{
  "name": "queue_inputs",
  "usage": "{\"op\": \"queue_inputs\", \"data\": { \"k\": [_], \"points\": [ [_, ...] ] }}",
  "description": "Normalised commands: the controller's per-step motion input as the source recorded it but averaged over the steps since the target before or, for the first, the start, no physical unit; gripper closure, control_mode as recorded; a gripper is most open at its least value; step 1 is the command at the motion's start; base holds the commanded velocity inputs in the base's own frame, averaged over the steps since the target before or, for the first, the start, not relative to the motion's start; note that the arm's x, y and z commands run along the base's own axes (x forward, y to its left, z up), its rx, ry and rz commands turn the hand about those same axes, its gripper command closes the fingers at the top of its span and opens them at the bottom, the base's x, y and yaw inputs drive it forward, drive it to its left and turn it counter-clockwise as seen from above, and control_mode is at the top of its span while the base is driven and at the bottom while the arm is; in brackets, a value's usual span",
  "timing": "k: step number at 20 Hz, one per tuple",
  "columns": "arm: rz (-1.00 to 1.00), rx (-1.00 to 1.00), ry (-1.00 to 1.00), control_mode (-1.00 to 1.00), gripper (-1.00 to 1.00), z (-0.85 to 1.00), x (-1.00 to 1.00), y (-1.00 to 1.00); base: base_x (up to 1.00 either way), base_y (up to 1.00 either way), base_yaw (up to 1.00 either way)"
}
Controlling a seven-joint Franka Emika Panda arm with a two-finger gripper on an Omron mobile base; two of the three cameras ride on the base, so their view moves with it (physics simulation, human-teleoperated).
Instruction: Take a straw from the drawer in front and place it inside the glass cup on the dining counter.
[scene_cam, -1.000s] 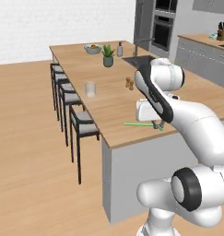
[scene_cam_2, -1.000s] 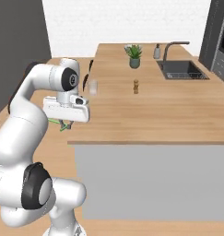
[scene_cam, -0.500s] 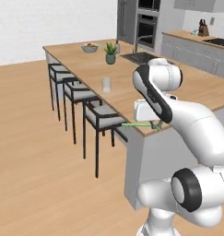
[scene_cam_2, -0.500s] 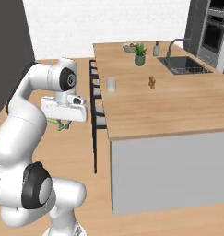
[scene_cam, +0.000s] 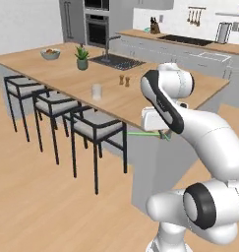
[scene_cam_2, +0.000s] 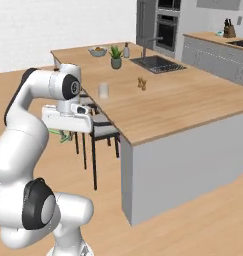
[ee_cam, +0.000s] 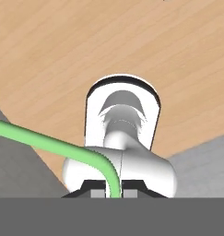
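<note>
My gripper (scene_cam: pixel 164 137) hangs in front of my arm, off the near corner of the dining counter (scene_cam: pixel 116 101), shut on the straw (scene_cam: pixel 140 133). The thin green straw sticks out level to the left. In the right base view the gripper (scene_cam_2: pixel 64 136) is left of the counter (scene_cam_2: pixel 168 100), with bits of green straw (scene_cam_2: pixel 54 131) showing under the hand. The hand view has the straw (ee_cam: pixel 49 144) running from the left down into the shut fingertips (ee_cam: pixel 113 192). The glass cup (scene_cam: pixel 96 91) (scene_cam_2: pixel 103 90) stands upright near the counter's stool-side edge. The drawer is out of view.
Three black stools (scene_cam: pixel 94 129) line the counter's left side. A potted plant (scene_cam: pixel 82 56), a bowl (scene_cam: pixel 50 53), a dark sink (scene_cam: pixel 116 61) and two brown shakers (scene_cam: pixel 124 79) sit on the counter. The wall counter with cooktop (scene_cam: pixel 190 42) runs behind. Open wood floor lies at left.
The whole picture has shifted: the base has driven and turned, so the counter's stool side now faces me. The gripper has stayed shut on the straw.
</note>
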Motion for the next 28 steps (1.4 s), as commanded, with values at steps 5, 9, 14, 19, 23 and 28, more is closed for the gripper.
{"op": "queue_inputs", "data": {
  "k": [5, 9, 14, 19, 23, 28],
  "points": [
    [0.00, 0.00, 0.00, 1.00, 1.00, 0.00, 0.00, 0.00, 0.27, 1.00, -0.52],
    [0.00, 0.00, 0.00, 1.00, 1.00, 0.00, 0.00, 0.00, 0.30, 1.00, -0.49],
    [0.00, 0.00, 0.00, 1.00, 1.00, 0.00, 0.00, 0.00, 0.31, 1.00, -0.44],
    [0.00, 0.00, 0.00, 1.00, 1.00, 0.00, 0.00, 0.00, 0.19, 1.00, -0.43],
    [0.00, 0.00, 0.00, 1.00, 1.00, 0.00, 0.00, 0.00, 0.05, 1.00, -0.41],
    [0.00, 0.00, 0.00, 1.00, 1.00, 0.00, 0.00, 0.00, 0.06, 1.00, -0.40]
  ]
}}
